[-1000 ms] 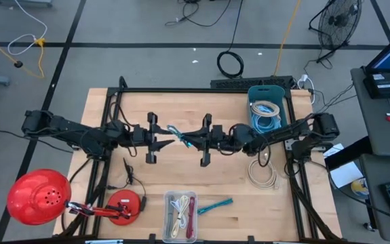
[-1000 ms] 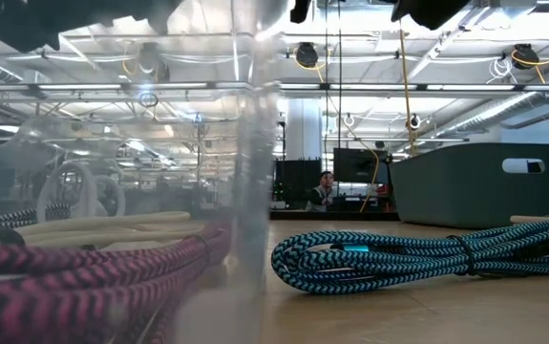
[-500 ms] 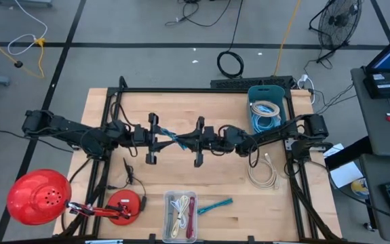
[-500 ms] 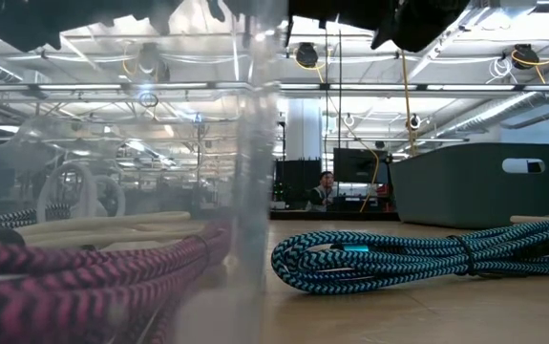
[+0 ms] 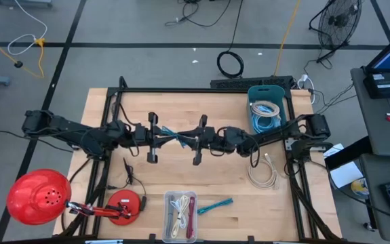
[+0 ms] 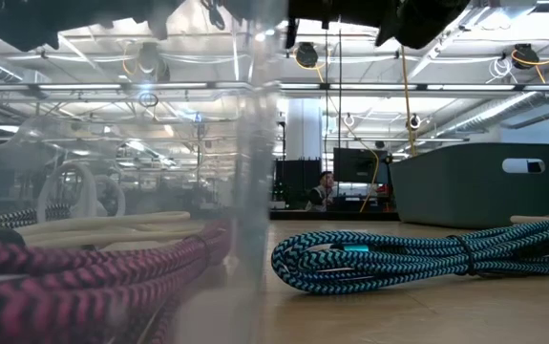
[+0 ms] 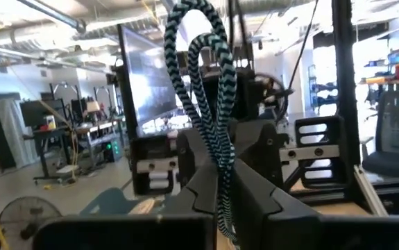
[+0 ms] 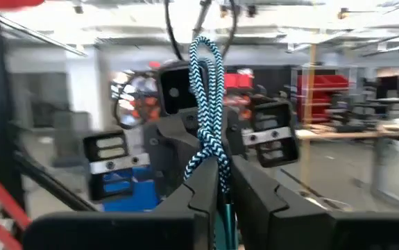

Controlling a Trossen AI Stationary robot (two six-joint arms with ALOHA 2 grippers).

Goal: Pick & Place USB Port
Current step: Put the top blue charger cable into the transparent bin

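A teal-and-black braided USB cable [image 5: 176, 138] hangs in the air over the middle of the table, bundled into loops [image 7: 200, 76]. My left gripper [image 5: 164, 136] reaches in from the table's left and is shut on it. My right gripper [image 5: 190, 140] comes from the table's right, faces the left one, and is starting to open around it. The right wrist view shows the loops [image 8: 207, 83] rising above the right gripper's fingers [image 8: 202, 182]. The two grippers stand a short way apart with the cable bridging them. My left gripper pinches the bundled cable strands [image 7: 221, 182] between its two fingers, coming roughly level from the table's left. The loops stand up above the fingers, clear of the table. My right gripper has the same bundle lower down [image 8: 220, 179] between its two fingers, roughly level from the table's right. The cable is lifted clear.
A clear box [image 5: 180, 215] holding several cables stands at the near edge, with another teal cable [image 5: 215, 205] beside it. A grey bin [image 5: 268, 108] with cables sits far right, a white coil [image 5: 262, 175] lies below it, and a red lamp [image 5: 39, 196] is near left.
My right gripper has moved toward the table's left and slightly down, carrying the cable up to my left gripper. The cable, earlier held out from the right gripper alone, now spans both grippers.
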